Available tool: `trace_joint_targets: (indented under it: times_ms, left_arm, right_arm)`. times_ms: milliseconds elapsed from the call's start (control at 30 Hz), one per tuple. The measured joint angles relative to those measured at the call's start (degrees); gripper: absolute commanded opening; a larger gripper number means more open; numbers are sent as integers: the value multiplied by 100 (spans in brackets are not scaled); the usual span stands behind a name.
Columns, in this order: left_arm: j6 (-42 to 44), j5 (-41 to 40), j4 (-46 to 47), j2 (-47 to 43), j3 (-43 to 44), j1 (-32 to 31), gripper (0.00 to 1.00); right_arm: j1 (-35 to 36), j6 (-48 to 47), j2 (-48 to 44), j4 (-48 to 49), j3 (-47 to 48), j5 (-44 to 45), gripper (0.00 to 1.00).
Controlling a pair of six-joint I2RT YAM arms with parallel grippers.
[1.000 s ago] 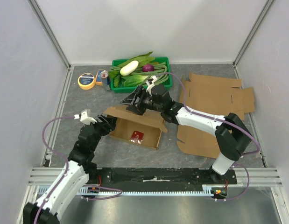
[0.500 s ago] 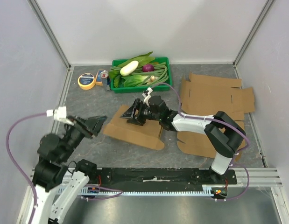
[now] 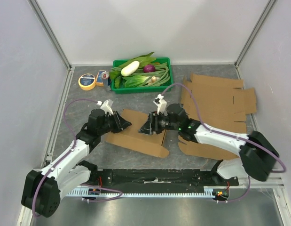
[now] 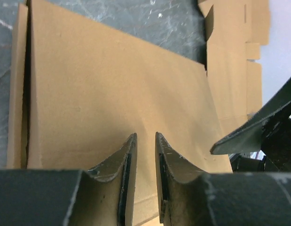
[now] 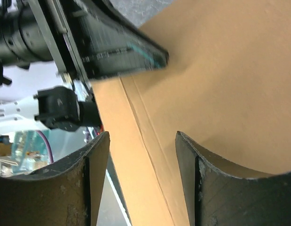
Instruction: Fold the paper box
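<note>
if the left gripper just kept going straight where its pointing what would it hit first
Most likely the closed lid of the cardboard box: the left gripper points along it, tilted slightly down. Depth is unclear, so it might skim over instead.

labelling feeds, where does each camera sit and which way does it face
Top external: above and behind the bases, looking down on the table; both arms show.
Left wrist: on the left arm, facing along its own narrowly parted jaws onto the paper box.
Right wrist: on the right arm, facing past its own wide jaws onto the same box.
Shared: both wrist views show the box and the other arm's jaws.
</note>
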Motion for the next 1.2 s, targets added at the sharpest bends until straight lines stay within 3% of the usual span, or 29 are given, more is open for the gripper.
trace_joint_targets:
  times_ms: [133, 233, 333, 467, 567, 633, 800, 900, 1033, 1200]
  left_arm:
    - [-28, -2, 614, -195, -330, 0, 31]
    - [-92, 59, 981, -269, -546, 0, 34]
    - [-105, 90, 1078, -354, -590, -2, 47]
    - [-15, 52, 463, -697, -356, -17, 71]
    - [125, -348, -688, -907, 356, 31, 80]
    - [243, -546, -1215, -905, 885, 160, 83]
    - [651, -166, -1801, -431, 1534, 1300, 76]
    - [815, 470, -1847, 127, 1473, 1987, 62]
    - [933, 1331, -1891, 793, 1272, 2118, 63]
    - [730, 1775, -1805, 551, 763, 2118, 66]
  right_arm:
    - [-98, -361, -820, -348, -551, 2, 61]
    - [-131, -450, -944, -457, -837, -33, 60]
    - [-129, -557, -944, -636, -1043, -50, 64]
    - [-129, -839, -1078, -1113, -894, 68, 71]
    - [-175, -1038, -1231, -1792, -570, 348, 93]
    - [-278, -1150, -1392, -2243, -389, 570, 98]
    - [-649, -1231, -1720, -3029, -295, 927, 98]
    - [-850, -1108, -1823, -3152, -407, 918, 98]
    - [-898, -778, -1729, -3071, -608, 680, 98]
    - [-894, -380, -1484, -2765, -778, 413, 98]
